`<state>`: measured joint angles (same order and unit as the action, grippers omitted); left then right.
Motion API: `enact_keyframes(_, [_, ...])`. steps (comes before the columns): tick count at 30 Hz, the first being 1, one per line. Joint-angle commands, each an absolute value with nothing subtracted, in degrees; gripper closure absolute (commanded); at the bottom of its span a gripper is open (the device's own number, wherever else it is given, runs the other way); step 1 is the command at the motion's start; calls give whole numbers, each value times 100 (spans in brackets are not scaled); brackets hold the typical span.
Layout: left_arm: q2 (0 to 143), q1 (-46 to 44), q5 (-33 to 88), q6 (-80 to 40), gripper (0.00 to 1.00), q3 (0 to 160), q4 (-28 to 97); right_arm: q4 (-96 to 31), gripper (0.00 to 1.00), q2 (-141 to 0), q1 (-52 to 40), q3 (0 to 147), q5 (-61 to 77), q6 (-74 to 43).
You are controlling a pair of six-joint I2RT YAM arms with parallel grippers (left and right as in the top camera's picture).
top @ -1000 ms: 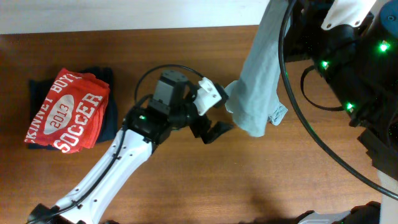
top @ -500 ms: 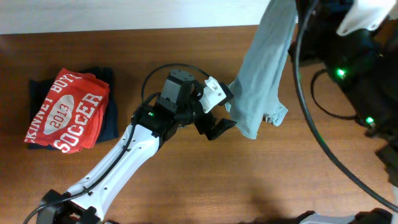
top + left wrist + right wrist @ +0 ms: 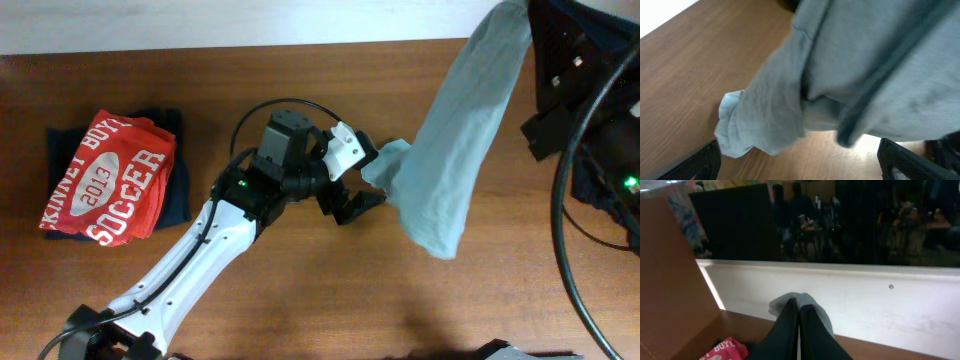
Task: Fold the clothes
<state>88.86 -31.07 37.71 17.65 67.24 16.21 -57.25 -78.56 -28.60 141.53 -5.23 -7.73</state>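
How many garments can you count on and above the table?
3: a grey-blue t-shirt hanging at the right; a folded red t-shirt at the left; a dark garment under the red one. More could be hidden in that pile.

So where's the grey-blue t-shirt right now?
In the overhead view the t-shirt hangs over the table, right of centre, pinched in the right hand, a sleeve beside the open left hand.

The grey-blue t-shirt (image 3: 850, 75) hangs bunched over the wooden table (image 3: 685, 75), before the wide-spread left pincer (image 3: 805, 161).
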Motion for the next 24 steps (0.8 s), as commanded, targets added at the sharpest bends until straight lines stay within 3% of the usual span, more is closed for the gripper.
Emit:
enact_keyframes(1, [8925,-3098,4421,1852,1,6820,1590,-5629,96,-7817,-2886,14173,-338,-729])
enact_keyframes(9, [8925,-3098,5610,1852,2,6820,1715,-5533,96,-7819,-2886,14171,-342,-729])
enact_keyframes(15, [8925,-3098,5616,1903,8,6820,2130,-5450,96,-7824,-2886,14171,-364,-620])
enact_keyframes(24, [8925,-3098,5616,1903,34,6820,2123,-5404,96,-7824,-2886,14171,-370,-617])
